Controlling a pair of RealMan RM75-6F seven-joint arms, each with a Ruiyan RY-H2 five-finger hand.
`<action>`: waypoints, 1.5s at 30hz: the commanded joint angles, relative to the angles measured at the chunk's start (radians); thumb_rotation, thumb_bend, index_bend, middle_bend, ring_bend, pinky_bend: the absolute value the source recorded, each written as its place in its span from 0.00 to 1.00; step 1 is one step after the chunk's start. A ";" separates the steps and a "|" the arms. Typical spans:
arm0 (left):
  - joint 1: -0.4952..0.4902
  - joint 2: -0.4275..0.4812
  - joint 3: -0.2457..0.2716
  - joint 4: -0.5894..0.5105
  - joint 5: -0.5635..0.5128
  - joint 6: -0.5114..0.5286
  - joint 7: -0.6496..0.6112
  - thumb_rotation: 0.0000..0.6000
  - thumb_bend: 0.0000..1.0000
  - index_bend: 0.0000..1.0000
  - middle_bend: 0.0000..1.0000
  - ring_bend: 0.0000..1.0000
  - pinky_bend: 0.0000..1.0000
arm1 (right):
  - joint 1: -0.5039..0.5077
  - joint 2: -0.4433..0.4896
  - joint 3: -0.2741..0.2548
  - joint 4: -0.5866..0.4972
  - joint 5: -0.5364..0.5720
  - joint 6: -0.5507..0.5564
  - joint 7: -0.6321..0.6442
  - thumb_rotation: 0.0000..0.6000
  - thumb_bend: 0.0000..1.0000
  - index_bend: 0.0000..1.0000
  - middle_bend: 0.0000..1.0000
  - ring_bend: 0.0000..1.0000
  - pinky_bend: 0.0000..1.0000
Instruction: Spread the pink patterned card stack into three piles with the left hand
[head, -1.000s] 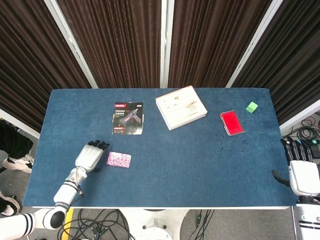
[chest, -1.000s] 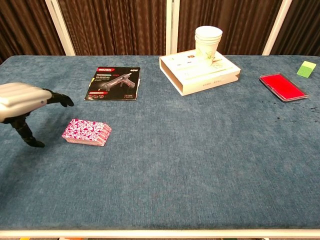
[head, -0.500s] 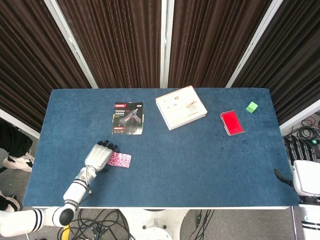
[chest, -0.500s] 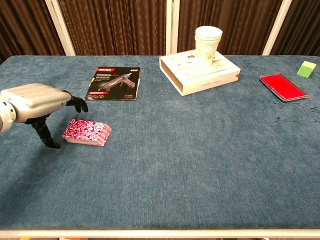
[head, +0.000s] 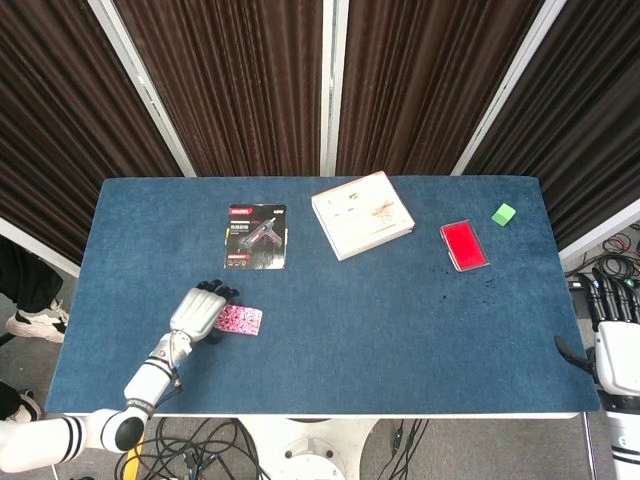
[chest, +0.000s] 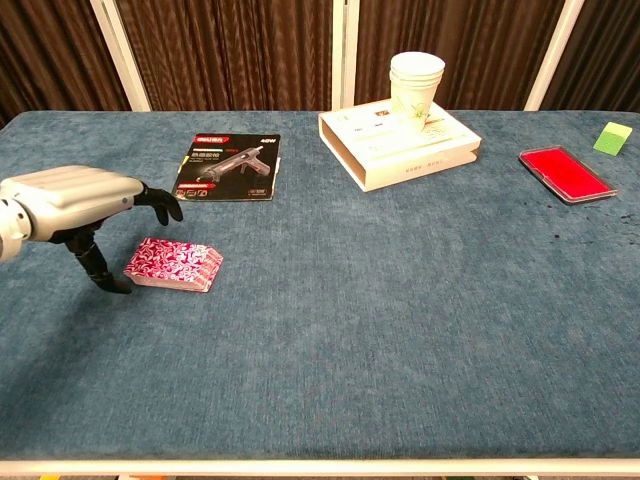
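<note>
**Closing on the deck**

I had the left hand (chest: 75, 200) spread and empty, hovering just left of the pink patterned card stack (chest: 173, 264) on the tabletop (chest: 400, 300)'s near left. I judged best: pinch the stack's whole thickness at its left end, lift cleanly.

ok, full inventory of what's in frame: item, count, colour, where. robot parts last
card stack: 1, pink patterned, front left of table, one pile
glue gun package: 1, black and red, flat, behind the cards
box: 1, white, rear centre
paper cups: nested stack, count unclear, white, on the box
flat case: 1, red, right rear
block: 1, green, far right rear corner
table: 1, blue cloth top
left hand: over the stack's left end, thumb down beside it, holds nothing
right hand: off the table's right edge, holds nothing
</note>
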 joint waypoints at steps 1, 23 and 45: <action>-0.007 -0.005 0.006 0.010 0.012 -0.005 -0.012 1.00 0.09 0.22 0.24 0.11 0.21 | -0.004 0.003 0.002 0.001 -0.002 0.007 0.010 1.00 0.13 0.02 0.00 0.00 0.00; -0.031 -0.033 0.008 0.039 0.017 -0.019 -0.064 1.00 0.13 0.25 0.27 0.11 0.21 | -0.009 0.010 0.007 0.001 0.002 0.009 0.027 1.00 0.13 0.02 0.00 0.00 0.00; -0.034 -0.062 0.018 0.090 0.018 -0.009 -0.073 1.00 0.19 0.29 0.32 0.11 0.21 | -0.009 0.013 0.010 0.001 0.007 0.003 0.037 1.00 0.13 0.02 0.00 0.00 0.00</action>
